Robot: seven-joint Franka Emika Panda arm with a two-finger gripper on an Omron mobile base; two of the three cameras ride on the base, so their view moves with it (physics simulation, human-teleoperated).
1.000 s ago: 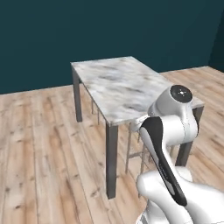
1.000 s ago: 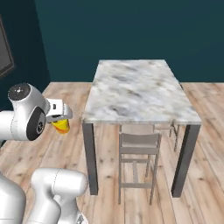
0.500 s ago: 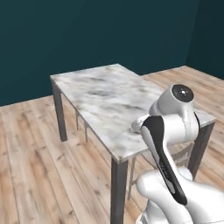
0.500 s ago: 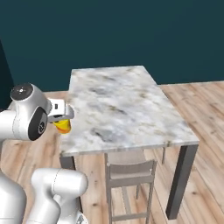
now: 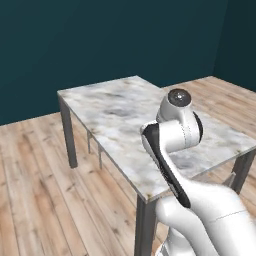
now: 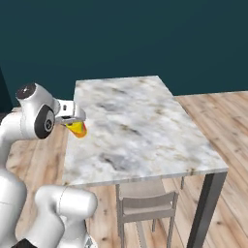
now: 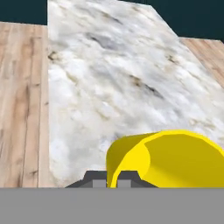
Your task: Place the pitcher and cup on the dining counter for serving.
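Observation:
The yellow cup point(image 6: 78, 129) with its red-orange mark hangs tilted from my gripper point(image 6: 74, 121), which is shut on its rim. In the right base view it hovers just over the near left edge of the dining counter point(image 6: 137, 122). Seen from the hand, the cup point(image 7: 175, 158) lies open-mouthed at the lower right, with the gripper point(image 7: 112, 179) pinching its wall and the marble top point(image 7: 109, 74) spread out beneath and beyond. My arm stands in front of the dining counter point(image 5: 112, 106) in the left base view. The pitcher is out of view.
A pale stool point(image 6: 146, 205) is tucked under the counter's near side, beside a dark leg point(image 6: 203, 208). Wooden floor point(image 5: 35, 190) lies open to the left of the counter. A dark teal wall point(image 6: 121, 34) closes off the back.
The whole picture has shifted: the base has driven closer and swung round the counter. The cup, still gripped, now hangs over the counter's edge rather than over the floor beside it.

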